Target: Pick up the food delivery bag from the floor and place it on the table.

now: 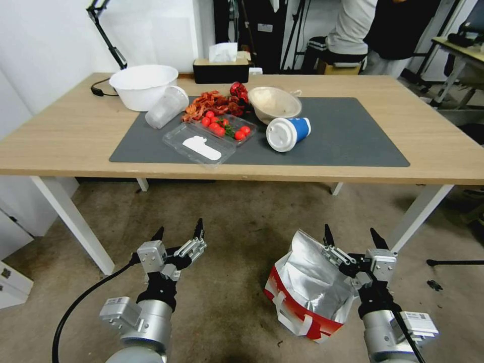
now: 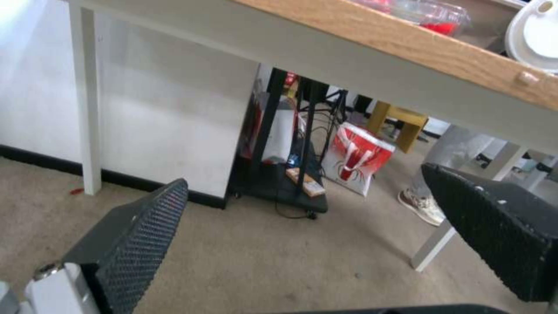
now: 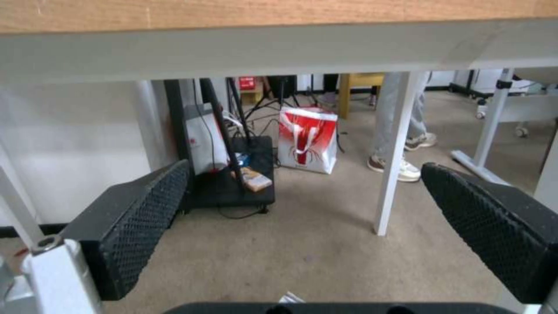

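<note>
The table [image 1: 75,136] stood ahead. The food delivery bag [image 1: 307,292] sat on the floor before it — upright, slightly tilted, mouth open upward, foil lining showing, white-and-red. Right gripper [image 1: 353,239] hovered at its rim, fingers apart; left gripper [image 1: 179,232] likewise spread — empty.

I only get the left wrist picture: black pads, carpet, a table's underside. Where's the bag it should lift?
Observer: The food delivery bag stands on the floor before the table, to the right of your left gripper, foil mouth open.
Operator: Is the other claw holding it?
Observer: No, the right gripper is open at the bag's rim, nothing pinched.
Operator: Any room on the table?
Observer: The dark grey mat is bare on its right half, beside a tipped blue-and-white cup.
</note>
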Available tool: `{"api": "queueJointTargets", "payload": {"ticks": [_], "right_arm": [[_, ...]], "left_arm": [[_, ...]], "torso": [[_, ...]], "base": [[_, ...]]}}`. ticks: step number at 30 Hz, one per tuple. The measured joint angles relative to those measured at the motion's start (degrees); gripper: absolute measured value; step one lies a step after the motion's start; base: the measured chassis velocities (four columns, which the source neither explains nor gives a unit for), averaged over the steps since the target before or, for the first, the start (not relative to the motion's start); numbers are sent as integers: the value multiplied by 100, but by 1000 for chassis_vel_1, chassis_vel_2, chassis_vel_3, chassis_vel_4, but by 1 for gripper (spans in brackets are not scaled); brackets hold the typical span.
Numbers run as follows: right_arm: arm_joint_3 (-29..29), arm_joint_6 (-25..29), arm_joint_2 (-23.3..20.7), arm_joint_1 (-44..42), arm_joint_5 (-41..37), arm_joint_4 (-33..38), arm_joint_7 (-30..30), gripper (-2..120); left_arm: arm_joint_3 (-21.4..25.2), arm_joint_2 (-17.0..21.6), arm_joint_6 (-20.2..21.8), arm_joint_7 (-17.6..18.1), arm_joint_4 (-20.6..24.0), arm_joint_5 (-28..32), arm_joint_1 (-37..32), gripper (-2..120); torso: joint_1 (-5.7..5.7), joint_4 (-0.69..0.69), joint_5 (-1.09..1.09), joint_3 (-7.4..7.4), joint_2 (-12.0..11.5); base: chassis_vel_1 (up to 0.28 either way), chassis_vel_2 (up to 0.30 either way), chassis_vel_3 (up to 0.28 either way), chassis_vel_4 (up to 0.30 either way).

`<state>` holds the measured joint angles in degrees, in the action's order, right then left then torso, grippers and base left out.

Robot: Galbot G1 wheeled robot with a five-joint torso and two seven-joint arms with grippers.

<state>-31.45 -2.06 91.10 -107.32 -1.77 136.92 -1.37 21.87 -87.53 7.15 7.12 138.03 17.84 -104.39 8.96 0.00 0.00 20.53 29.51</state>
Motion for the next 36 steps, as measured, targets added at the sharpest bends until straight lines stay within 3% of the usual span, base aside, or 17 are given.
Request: {"api": "queueJointTargets", "payload": {"ticks": [36], "right_arm": [[-3, -2, -9, 22, 32, -53, 43, 100]], "left_arm": [[13, 2, 3, -4, -17, 18, 17, 100]], "torso": [[-288, 0, 0, -537, -827]], "base": [[0, 0, 0, 0]]}}
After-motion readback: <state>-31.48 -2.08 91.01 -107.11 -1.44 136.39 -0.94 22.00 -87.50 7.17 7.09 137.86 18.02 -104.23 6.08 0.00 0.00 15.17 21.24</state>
